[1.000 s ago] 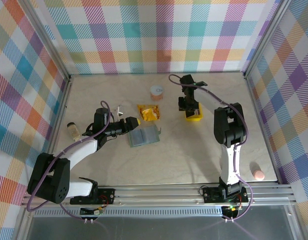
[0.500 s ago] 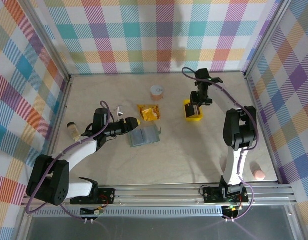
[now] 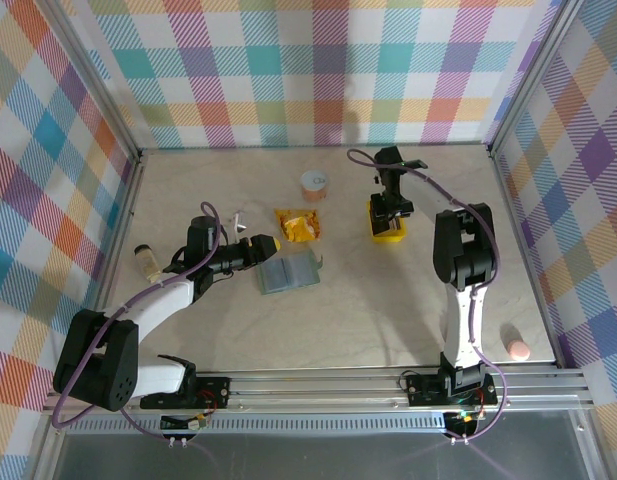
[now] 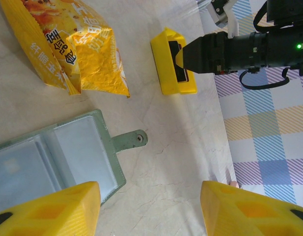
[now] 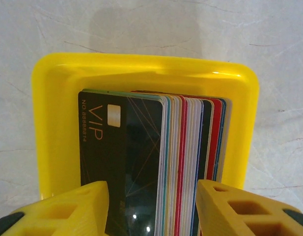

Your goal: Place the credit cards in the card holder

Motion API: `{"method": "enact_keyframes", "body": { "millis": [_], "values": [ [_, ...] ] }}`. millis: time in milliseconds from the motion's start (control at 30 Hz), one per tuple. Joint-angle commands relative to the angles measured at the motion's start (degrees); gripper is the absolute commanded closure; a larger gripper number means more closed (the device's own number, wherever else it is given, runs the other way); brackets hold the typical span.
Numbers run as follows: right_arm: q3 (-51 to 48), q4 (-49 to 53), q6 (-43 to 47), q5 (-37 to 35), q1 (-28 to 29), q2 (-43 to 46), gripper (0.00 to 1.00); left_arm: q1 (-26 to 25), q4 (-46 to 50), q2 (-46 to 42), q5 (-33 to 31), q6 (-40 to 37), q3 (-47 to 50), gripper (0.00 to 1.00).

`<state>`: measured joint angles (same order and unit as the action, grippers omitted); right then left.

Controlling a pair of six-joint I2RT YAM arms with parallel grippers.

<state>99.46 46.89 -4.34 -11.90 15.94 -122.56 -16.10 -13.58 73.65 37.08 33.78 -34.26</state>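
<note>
On the pale desk (image 3: 368, 300) I am at the pick: right gripper (image 5: 149, 189) spread over the credit cards (image 5: 136, 157) standing in the yellow tray (image 5: 141, 69), left gripper (image 4: 149, 189) spread by the open card holder (image 4: 53, 157), so next I think I must pinch one card only.

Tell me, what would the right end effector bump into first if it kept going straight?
Probably the stack of thin plastic credit cards standing on edge in the small yellow tray; the right end effector points straight at it, though depth is unclear.

Top: overhead from near edge, whole table (image 3: 368, 300).
Left wrist: low, toward yellow tray (image 4: 163, 73).
Right wrist: close above same tray (image 5: 141, 64).
</note>
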Motion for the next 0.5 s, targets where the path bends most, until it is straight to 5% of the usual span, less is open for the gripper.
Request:
{"method": "enact_keyframes", "body": {
  "millis": [0,467],
  "values": [
    [2.3,1.7,1.5,-2.5,0.5,-1.5,0.52,-0.2,0.5,0.4,1.5,-1.0,0.0,0.44],
    [3.5,0.9,3.3,-5.3,0.6,-1.8,0.90,-0.2,0.5,1.0,1.9,-1.2,-0.4,0.45]
  ]
}}
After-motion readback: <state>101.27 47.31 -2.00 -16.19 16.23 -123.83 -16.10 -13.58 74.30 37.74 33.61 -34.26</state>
